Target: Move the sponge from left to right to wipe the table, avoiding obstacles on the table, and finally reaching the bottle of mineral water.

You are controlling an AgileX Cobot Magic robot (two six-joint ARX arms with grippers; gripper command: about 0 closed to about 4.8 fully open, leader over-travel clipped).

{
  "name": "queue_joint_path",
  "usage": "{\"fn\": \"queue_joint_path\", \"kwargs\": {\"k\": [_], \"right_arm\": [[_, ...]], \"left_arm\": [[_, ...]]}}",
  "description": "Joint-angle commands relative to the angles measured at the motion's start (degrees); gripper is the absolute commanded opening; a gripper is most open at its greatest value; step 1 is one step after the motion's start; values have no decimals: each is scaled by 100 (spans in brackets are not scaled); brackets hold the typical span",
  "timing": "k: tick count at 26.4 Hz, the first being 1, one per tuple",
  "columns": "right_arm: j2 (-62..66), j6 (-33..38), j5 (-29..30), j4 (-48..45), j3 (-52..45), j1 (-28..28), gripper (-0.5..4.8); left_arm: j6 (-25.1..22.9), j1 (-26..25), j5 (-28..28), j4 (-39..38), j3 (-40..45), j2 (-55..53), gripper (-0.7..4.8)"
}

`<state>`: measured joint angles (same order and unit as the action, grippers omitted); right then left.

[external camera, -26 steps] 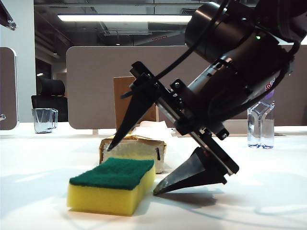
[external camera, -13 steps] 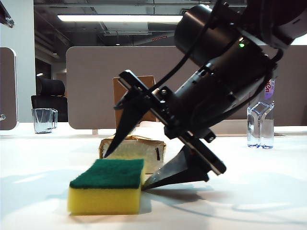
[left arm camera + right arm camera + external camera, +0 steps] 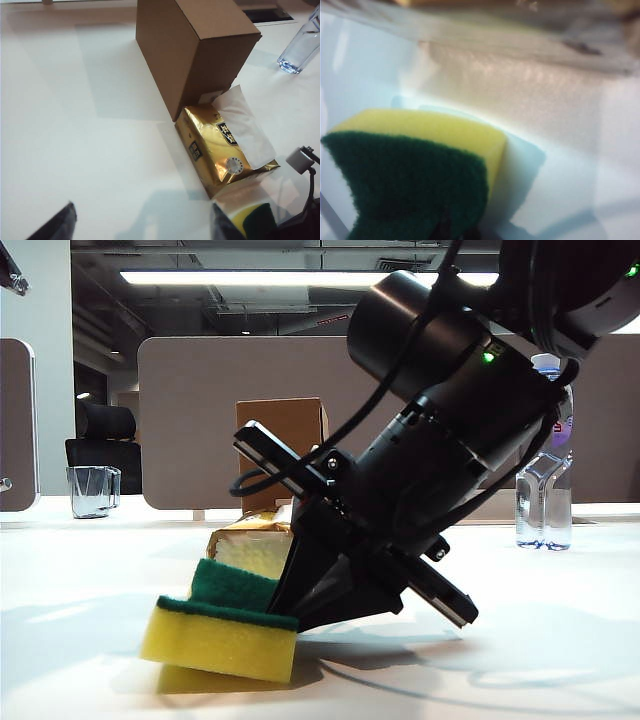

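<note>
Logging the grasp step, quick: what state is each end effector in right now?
Left end effector: open, holding nothing, above bare table left of the tissue pack.
Right end effector: closed on the sponge.

White table point(image 3: 560, 640) carries: cardboard box point(image 3: 192, 47); tissue pack point(image 3: 220, 147) touching box; sponge point(image 3: 225, 625) near pack; bottle point(image 3: 545, 480), glass cup point(image 3: 93, 490) well apart from box.

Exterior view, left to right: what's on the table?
Glass cup → sponge, pinched in the shut right gripper → bottle of mineral water. Tissue pack and cardboard box overlap behind the sponge, so left out.
</note>
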<state>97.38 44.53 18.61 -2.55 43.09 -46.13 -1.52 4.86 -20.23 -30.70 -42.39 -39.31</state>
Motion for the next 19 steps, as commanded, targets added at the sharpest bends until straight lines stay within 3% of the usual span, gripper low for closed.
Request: {"fn": "queue_joint_path", "kwargs": {"k": [1, 12, 19], "right_arm": [[138, -66, -334, 828, -140, -15, -9], [138, -321, -356, 890, -140, 2, -9], [105, -780, -442, 1515, -149, 356, -9]], "left_arm": [[-22, -2, 7, 72, -42, 39, 341], [-17, -2, 4, 74, -44, 114, 341], [-15, -2, 4, 77, -44, 192, 341]]}}
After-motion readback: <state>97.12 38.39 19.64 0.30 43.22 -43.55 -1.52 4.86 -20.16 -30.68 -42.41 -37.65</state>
